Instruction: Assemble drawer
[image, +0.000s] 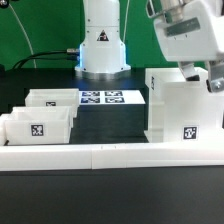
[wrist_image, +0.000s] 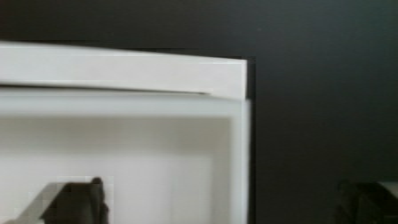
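A tall white drawer housing stands on the dark table at the exterior view's right, with a marker tag low on its front. My gripper hangs over its top right edge. In the wrist view my gripper is open. One dark finger is over the white housing's open inside and the other is over the dark table, so the housing's side wall lies between them, untouched. Two small white drawer boxes sit at the exterior view's left.
The marker board lies flat in front of the robot base. A long white rail runs across the table. A green backdrop stands behind.
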